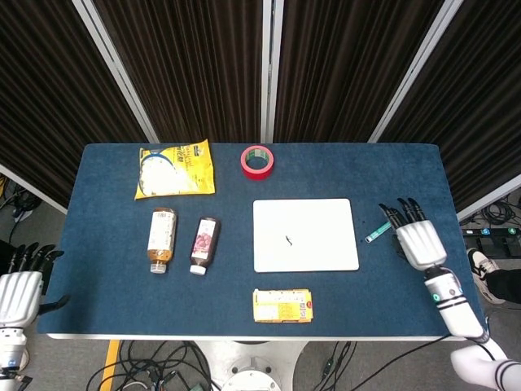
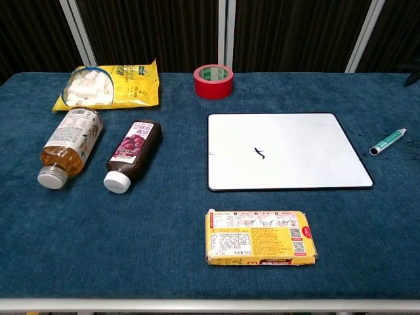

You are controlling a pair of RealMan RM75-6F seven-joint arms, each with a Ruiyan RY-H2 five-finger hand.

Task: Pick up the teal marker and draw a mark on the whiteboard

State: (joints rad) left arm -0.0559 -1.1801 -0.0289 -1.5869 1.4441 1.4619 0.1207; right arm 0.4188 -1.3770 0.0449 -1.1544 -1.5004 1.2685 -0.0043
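Inspection runs from the near side of the blue cloth-covered desk (image 2: 197, 275). Off its left edge, low in the head view, the left hand (image 1: 18, 287) hangs with fingers apart and nothing in it. On the desk's far left lies a yellow bag of white sweets (image 2: 108, 85); in front of it an amber tea bottle with a white cap (image 2: 67, 147) lies on its side, and just beside that a dark juice bottle with a berry label and white cap (image 2: 134, 155), both caps toward the near edge. A red roll of tape (image 2: 214, 81) sits at the far centre. The white rectangular whiteboard with a dark rim (image 2: 287, 151) lies flat right of centre and carries a small black mark (image 2: 260, 153) near its middle. A yellow flat printed packet (image 2: 261, 237) lies in front of the board, apart from it. The teal marker with a white band (image 2: 387, 141) lies on the cloth just beside the board's right edge, not touching it, slanted with its far end pointing right. The right hand (image 1: 419, 239) is flat with its fingers spread, to the right of the marker, holding nothing; no fingertip touches the marker.
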